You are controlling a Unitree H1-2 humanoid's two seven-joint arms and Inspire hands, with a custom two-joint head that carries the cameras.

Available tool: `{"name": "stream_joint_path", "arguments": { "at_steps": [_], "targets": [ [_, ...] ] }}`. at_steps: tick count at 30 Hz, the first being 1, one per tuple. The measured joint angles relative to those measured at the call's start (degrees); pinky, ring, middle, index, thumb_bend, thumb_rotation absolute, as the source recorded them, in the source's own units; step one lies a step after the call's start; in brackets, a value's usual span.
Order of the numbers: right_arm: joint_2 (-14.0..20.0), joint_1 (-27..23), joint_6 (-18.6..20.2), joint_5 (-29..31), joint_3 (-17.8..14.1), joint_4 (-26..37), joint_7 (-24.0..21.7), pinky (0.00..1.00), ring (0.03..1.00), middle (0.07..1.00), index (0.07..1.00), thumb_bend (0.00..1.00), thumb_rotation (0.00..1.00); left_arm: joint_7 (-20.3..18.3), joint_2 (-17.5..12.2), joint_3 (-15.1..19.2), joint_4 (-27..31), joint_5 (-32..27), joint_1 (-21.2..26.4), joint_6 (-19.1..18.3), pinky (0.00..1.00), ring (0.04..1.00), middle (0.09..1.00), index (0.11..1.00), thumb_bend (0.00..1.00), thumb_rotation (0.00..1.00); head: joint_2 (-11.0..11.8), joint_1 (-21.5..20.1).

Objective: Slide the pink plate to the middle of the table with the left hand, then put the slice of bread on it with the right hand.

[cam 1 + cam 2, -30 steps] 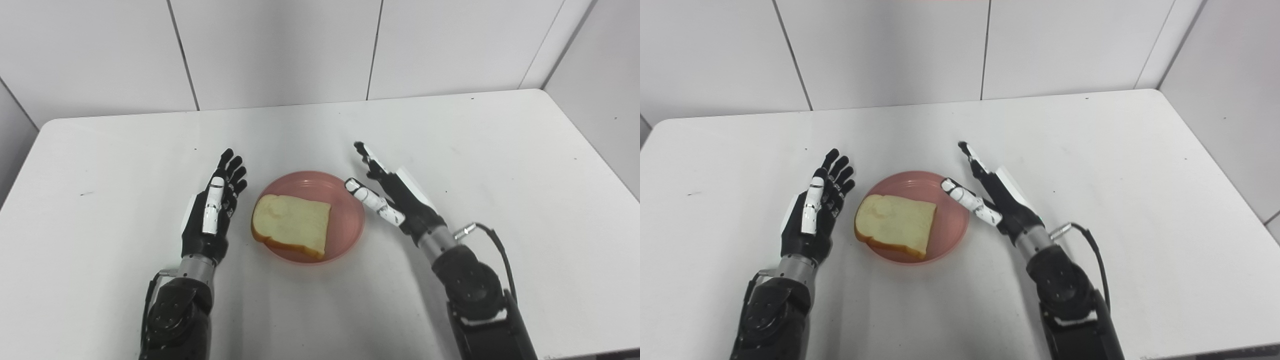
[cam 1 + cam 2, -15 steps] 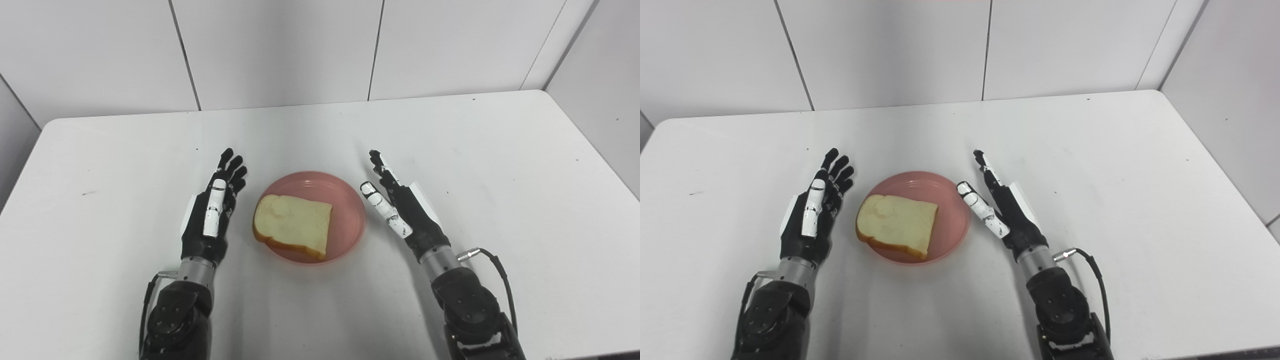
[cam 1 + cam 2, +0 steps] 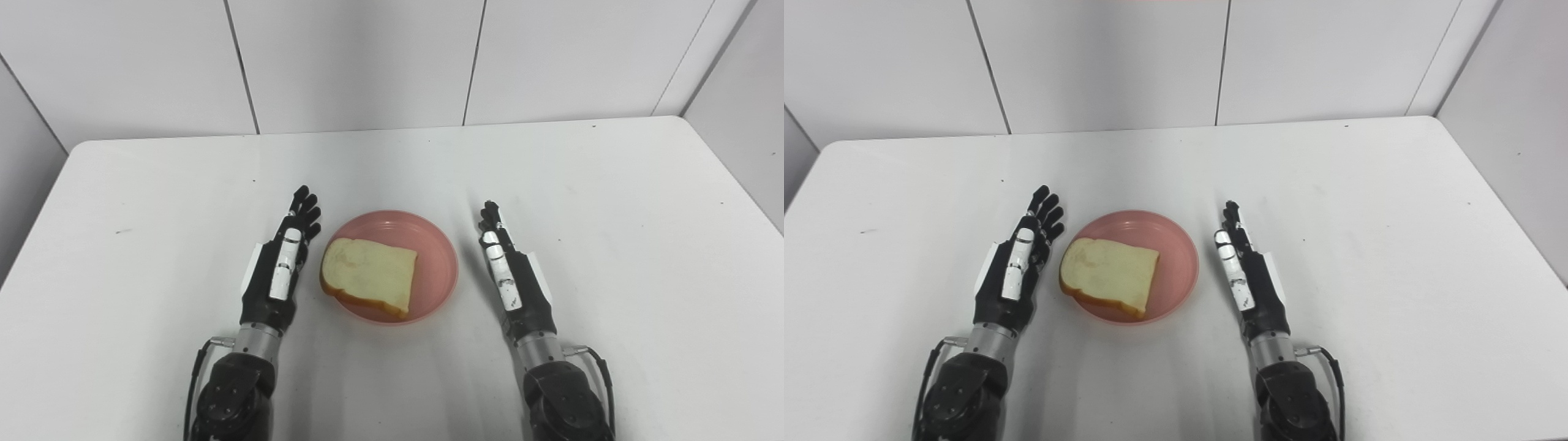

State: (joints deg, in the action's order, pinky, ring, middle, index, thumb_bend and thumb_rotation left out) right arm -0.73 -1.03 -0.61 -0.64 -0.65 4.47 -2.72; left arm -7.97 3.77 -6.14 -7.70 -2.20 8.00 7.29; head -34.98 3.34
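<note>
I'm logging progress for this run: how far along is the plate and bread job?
It looks finished. The pink plate sits near the middle of the table, and the slice of bread lies on it. Nothing is in hand: the left hand and right hand are open, beside the plate and apart from it. No step looks left.

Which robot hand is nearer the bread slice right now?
Left. The left robot hand sits just beside the bread slice, at its crust; the right robot hand is beyond the pink plate's right rim.

Bright even light, soft faint shadows, slightly soft focus
</note>
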Motion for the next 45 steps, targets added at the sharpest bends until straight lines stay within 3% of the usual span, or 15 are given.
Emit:
{"name": "stream_joint_path", "arguments": {
  "at_steps": [13, 16, 35, 45],
  "targets": [
    [1.72, 0.24, -0.05, 1.86, 1.45, -1.2, -1.33, 1.0, 1.0, 1.0, 1.0, 0.32, 1.0, 0.08, 0.92, -0.61, 1.04, -0.09, -1.5, 0.85, 0.99, 0.99, 1.0, 1.0, 0.43, 1.0, 0.26, -0.18],
    [2.03, 0.28, -0.04, 2.66, 1.62, -1.15, -1.85, 1.0, 1.0, 1.0, 1.0, 0.27, 1.0, 0.08, 0.98, -0.64, 0.91, -0.08, -1.49, 1.04, 0.99, 0.992, 1.0, 1.0, 0.46, 1.0, 0.09, 0.35],
    [3.1, -0.18, -0.04, 4.76, 1.78, -2.08, -3.32, 1.0, 1.0, 1.0, 1.0, 0.25, 1.0, 0.56, 1.4, -0.59, -0.06, 1.0, -1.02, 1.08, 0.98, 0.994, 1.0, 1.0, 0.48, 1.0, -0.17, 0.97],
    [4.0, -0.39, -0.01, 3.77, 2.73, -2.01, -3.45, 1.0, 1.0, 1.0, 1.0, 0.26, 1.0, 0.52, 1.09, -1.52, 0.75, 1.35, -1.31, -1.2, 1.0, 1.0, 1.0, 1.0, 0.51, 1.0, -0.09, 0.62]
  ]
}}
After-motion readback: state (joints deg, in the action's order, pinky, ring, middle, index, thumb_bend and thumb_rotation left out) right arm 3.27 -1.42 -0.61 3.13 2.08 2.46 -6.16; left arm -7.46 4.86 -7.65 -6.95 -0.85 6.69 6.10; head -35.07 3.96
